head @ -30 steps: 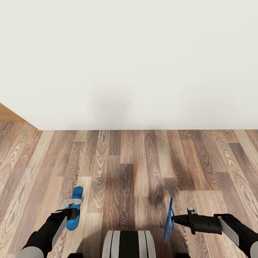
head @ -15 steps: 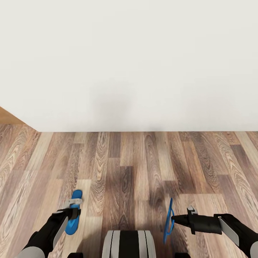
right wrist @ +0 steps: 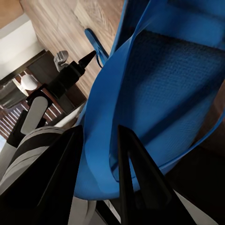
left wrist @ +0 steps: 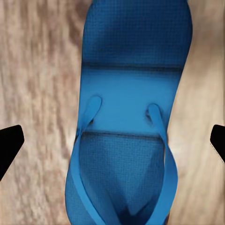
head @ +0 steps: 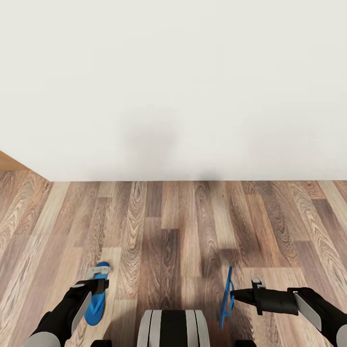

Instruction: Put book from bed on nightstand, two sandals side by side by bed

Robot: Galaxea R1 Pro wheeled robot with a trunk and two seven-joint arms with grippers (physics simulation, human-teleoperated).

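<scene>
One bright blue sandal [head: 96, 301] lies flat on the wood floor at the lower left, straps up [left wrist: 131, 93]. My left gripper [head: 99, 284] hangs just above it, open, its black fingertips [left wrist: 10, 143] spread wide on either side and touching nothing. My right gripper [head: 233, 293] is shut on the second blue sandal [head: 225, 299], held on edge above the floor at the lower right. In the right wrist view the dark fingers [right wrist: 133, 173] clamp the strap. The bed, book and nightstand are out of view.
A plain white wall [head: 173, 86] stands close ahead, meeting the plank floor [head: 168, 217]. A tan wooden surface [head: 8, 162] shows at the left edge. My own base [head: 173, 328] sits at the bottom centre between the arms.
The whole view has shifted: wall base and floor sit lower in the picture. The left sandal has slid lower relative to my left gripper. Both arms keep their pose.
</scene>
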